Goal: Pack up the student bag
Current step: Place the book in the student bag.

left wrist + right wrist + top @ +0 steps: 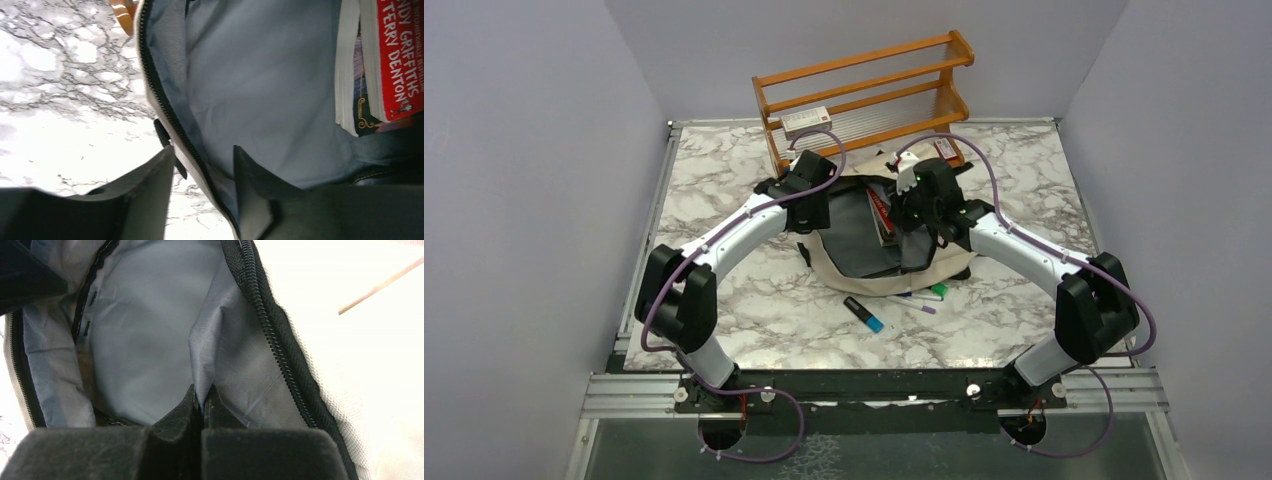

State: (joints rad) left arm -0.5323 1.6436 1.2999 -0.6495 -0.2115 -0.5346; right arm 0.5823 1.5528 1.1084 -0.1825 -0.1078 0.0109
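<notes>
At table centre, student bag open: right jaws pinch lining, left jaws spread astride rim.

student bag mouth open, lining pinched | book fills one side | markers near front

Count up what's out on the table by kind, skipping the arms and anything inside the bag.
Student bag: 1
Wooden rack: 1
Red-and-white boxes: 2
Markers: 4 (blue-capped, green-capped, purple, white with dark blue end; the bag may hide more)
Total: 8
</notes>
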